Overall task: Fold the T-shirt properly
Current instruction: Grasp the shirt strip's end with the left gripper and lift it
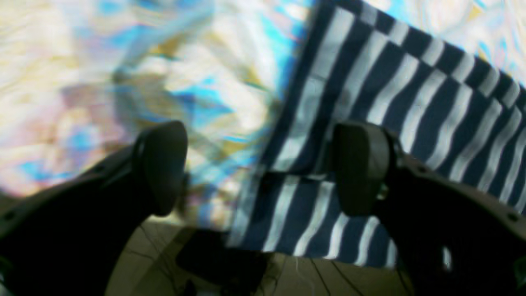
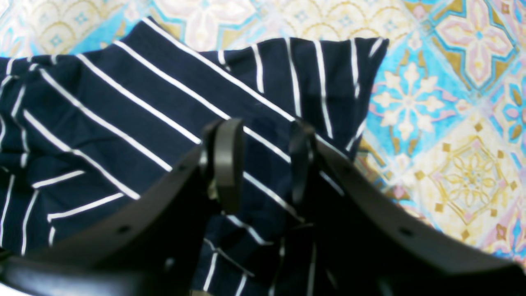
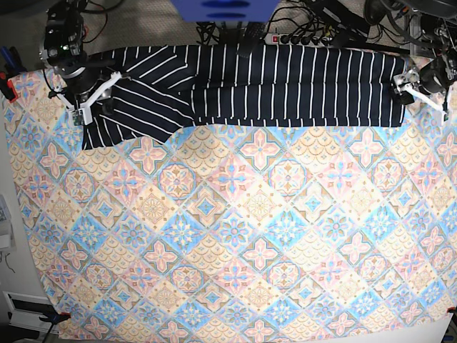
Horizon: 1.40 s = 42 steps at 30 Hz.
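The dark navy T-shirt (image 3: 285, 78) with thin white stripes lies in a long band along the far edge of the patterned cloth (image 3: 235, 236), one sleeve angled down at the left. My left gripper (image 3: 410, 87) is at the shirt's right end. In the blurred left wrist view it (image 1: 263, 170) is open wide, with the shirt's corner (image 1: 411, 102) between the fingers. My right gripper (image 3: 80, 107) is over the left sleeve. In the right wrist view it (image 2: 265, 164) stands narrowly open above the fabric (image 2: 123, 111), with a stripe running unbroken through the gap.
The patterned cloth (image 2: 452, 102) covers the whole table. Cables and a power strip (image 3: 300, 36) lie behind the shirt, next to a blue object (image 3: 225, 11). A red clamp (image 3: 7, 87) holds the cloth's left corner. Floor (image 1: 164, 255) shows below the table edge.
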Each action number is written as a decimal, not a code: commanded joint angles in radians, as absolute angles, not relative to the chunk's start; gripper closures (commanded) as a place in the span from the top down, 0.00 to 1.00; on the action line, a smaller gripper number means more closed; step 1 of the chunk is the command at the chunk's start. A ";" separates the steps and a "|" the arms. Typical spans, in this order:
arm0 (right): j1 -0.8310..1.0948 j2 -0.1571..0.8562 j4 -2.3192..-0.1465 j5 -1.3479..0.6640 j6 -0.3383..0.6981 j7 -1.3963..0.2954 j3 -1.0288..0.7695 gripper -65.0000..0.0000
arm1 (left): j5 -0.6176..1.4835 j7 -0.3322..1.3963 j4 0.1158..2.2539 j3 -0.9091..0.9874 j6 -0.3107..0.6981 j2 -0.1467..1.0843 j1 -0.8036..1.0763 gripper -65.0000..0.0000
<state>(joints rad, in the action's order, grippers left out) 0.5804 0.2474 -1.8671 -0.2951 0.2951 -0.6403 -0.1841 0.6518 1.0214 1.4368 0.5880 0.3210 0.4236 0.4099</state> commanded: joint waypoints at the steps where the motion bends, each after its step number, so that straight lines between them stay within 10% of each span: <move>1: 0.582 0.259 -1.885 -0.300 0.295 -0.621 -0.193 0.28 | 0.656 1.010 1.451 0.596 0.321 0.447 0.407 0.83; 14: 0.582 0.259 -1.885 -0.302 0.295 -0.621 -0.191 0.28 | 0.639 0.966 1.437 0.501 0.320 0.424 0.404 0.82; 29: 0.582 0.259 -1.885 -0.303 0.295 -0.621 -0.193 0.28 | 0.650 0.964 1.442 0.460 0.325 0.375 0.414 0.14; 42: 0.582 0.259 -1.885 -0.303 0.295 -0.621 -0.194 0.28 | 0.648 0.977 1.853 0.501 0.326 0.194 0.519 0.12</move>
<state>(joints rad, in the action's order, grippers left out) 0.5808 0.2485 -1.8671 -0.2958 0.2951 -0.6403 -0.1860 0.6338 0.9833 1.8370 0.4980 0.3187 0.1871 0.5137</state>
